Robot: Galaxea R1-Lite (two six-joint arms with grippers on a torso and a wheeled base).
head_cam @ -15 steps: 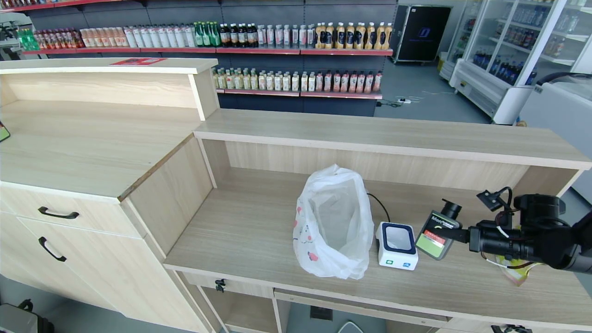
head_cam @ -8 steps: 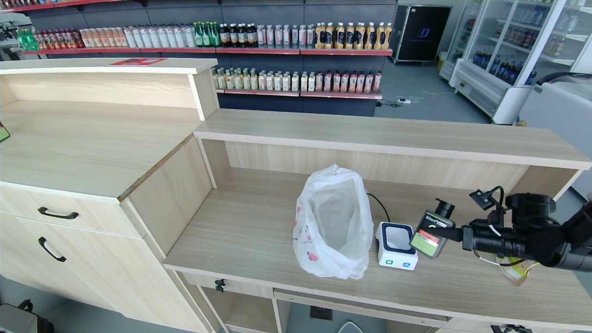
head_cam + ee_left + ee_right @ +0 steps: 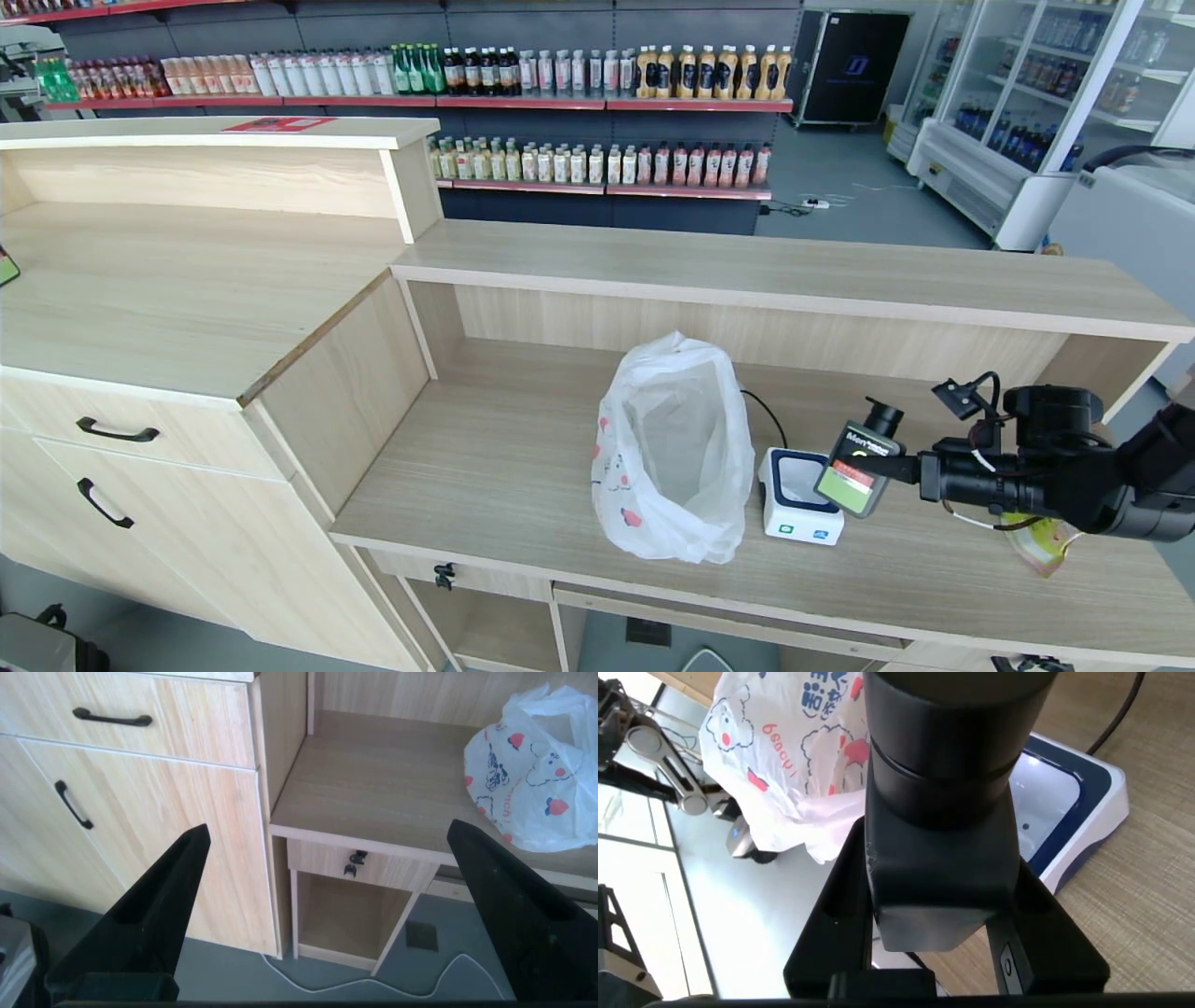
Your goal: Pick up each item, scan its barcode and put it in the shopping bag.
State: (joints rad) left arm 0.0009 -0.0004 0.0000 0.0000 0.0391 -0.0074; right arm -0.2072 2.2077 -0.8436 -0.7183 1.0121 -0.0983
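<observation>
From the head, the right claw (image 3: 882, 467), clamped on the bottle (image 3: 851, 473), had slid left, bringing it to the scanner (image 3: 801, 497), with the shopping bag (image 3: 672, 448) beyond. Left wrist: the left claw (image 3: 341, 915) gaped empty. Right wrist: the scanner lay just past the bottle, so scanning seemed next.

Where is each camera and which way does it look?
Head view: on the head, looking forward and down at the counter; right gripper holds a bottle.
Left wrist view: on the left wrist, facing the drawers; open left gripper shows.
Right wrist view: on the right wrist, looking along the bottle toward the scanner.
Shared: all three show the shopping bag.
</observation>
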